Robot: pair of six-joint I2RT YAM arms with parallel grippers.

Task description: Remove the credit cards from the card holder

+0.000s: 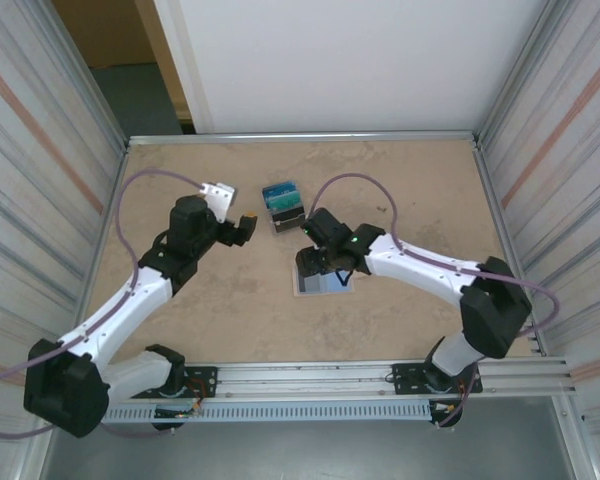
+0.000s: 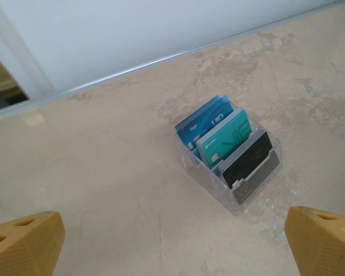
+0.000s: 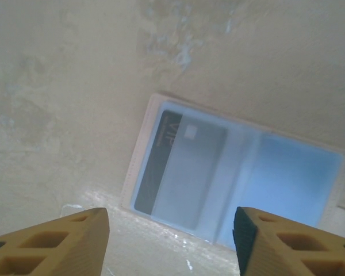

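Observation:
The card holder [image 3: 302, 178] lies open and flat on the table, pale-blue lining up, with a tan rim. One dark grey credit card [image 3: 181, 167] sits in its left pocket. My right gripper [image 3: 172, 233] hovers well above the holder, jaws apart with nothing between them. From above, the right gripper [image 1: 320, 262] is over the holder [image 1: 330, 286]. Blue [image 2: 204, 121], teal [image 2: 224, 138] and black [image 2: 247, 158] cards stand on edge in a clear plastic box [image 2: 250, 192]. My left gripper [image 2: 175, 238] is wide open and empty, a short way back from that box.
The clear box [image 1: 283, 205] stands mid-table between the two grippers, just behind the holder. My left gripper [image 1: 248, 226] is to its left. Metal walls close in the tabletop on the left, right and back, with a rail along the near edge [image 1: 310, 375].

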